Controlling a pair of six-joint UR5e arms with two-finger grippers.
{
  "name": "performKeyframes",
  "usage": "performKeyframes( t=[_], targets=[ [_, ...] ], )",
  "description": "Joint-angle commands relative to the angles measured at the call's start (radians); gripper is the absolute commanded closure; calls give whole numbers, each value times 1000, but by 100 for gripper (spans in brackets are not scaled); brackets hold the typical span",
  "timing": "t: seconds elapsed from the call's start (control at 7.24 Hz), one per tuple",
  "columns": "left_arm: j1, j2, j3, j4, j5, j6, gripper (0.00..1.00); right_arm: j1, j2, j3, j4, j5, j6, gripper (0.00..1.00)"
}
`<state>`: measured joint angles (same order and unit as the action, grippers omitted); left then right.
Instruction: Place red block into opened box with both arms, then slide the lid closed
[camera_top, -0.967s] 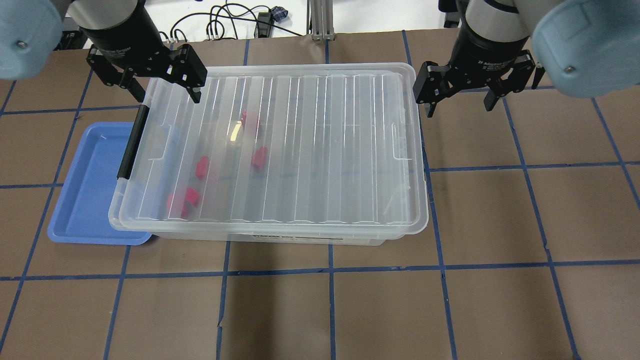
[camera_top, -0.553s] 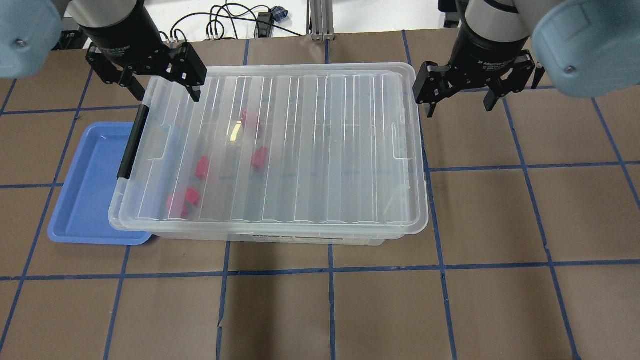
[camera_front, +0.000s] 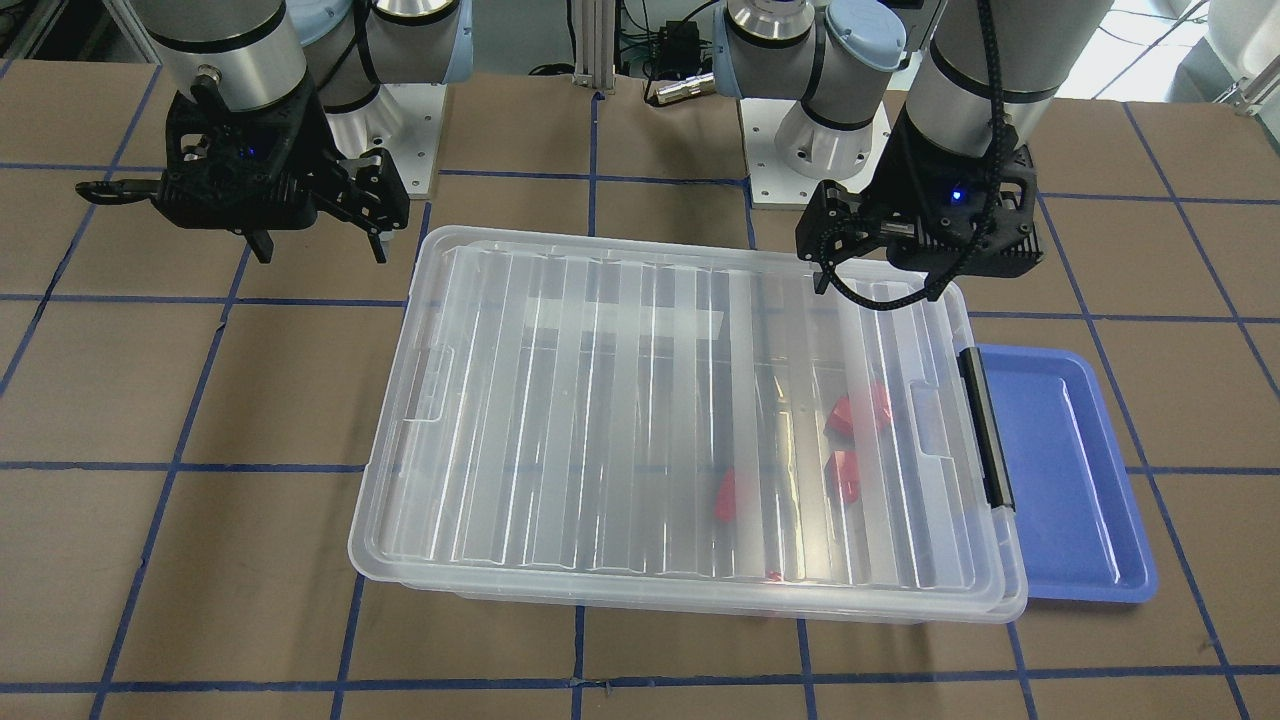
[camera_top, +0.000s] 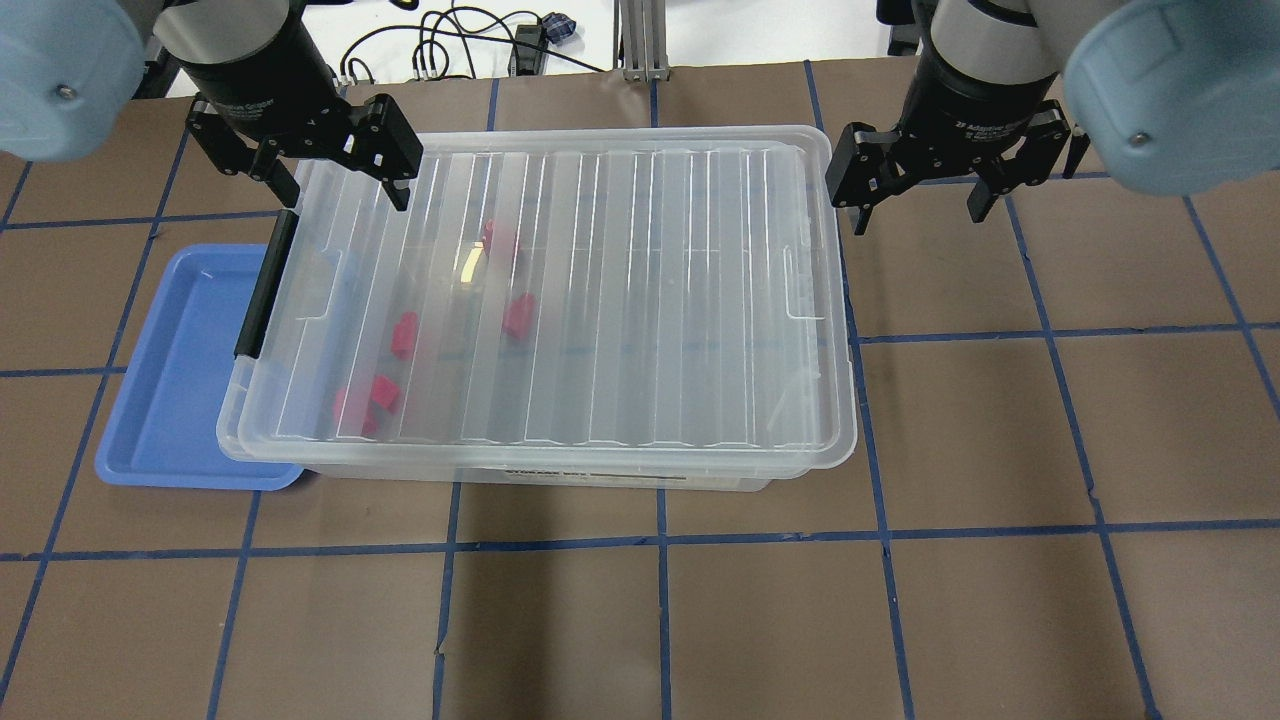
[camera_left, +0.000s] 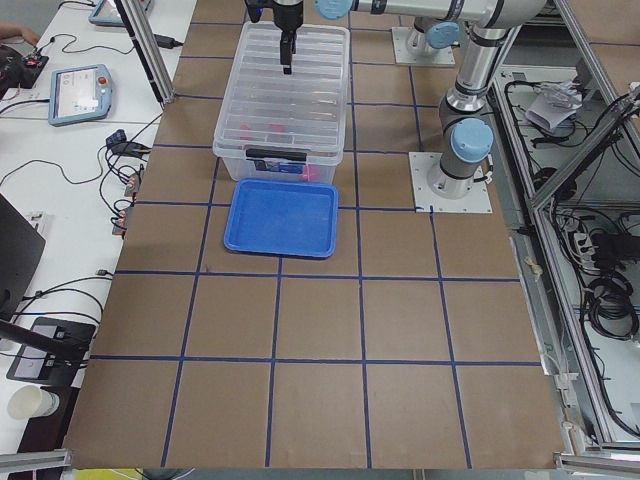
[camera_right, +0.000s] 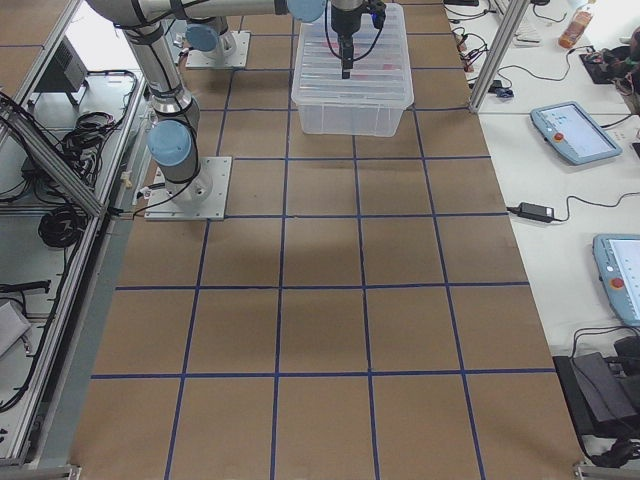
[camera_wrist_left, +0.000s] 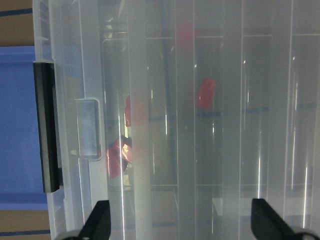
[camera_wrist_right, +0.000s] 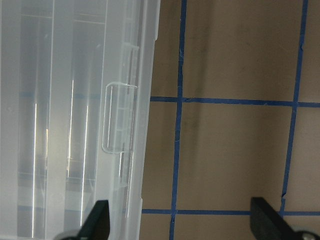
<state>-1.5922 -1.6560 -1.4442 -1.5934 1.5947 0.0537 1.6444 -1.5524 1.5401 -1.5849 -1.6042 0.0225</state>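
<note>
At mid-surface, box (camera_top: 600, 478) with lid (camera_top: 650, 300) covering it, red blocks (camera_top: 518, 316) inside toward 9 o'clock; left fingers (camera_top: 392, 160) at 10 o'clock, right fingers (camera_top: 850, 180) at 2 o'clock, both spread apart, empty, since closing looks done

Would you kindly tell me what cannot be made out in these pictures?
Red blocks: blurred by the ribbed lid, overhead and front views; count unclear.
Blue tray: one side hidden under the box, overhead view.
Left gripper: mostly cut off by its wrist view's bottom edge.
</note>
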Motion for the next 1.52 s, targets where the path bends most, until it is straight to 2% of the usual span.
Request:
performKeyframes(
  t=[0.0, 1.38],
  targets=[
    [-3, 8, 8, -2, -2, 0, 0, 0, 0, -2, -1, 0, 0, 0],
    [-28, 7, 11, -19, 1, -2, 0, 0, 0, -2, 2, -3, 2, 0]
  ],
)
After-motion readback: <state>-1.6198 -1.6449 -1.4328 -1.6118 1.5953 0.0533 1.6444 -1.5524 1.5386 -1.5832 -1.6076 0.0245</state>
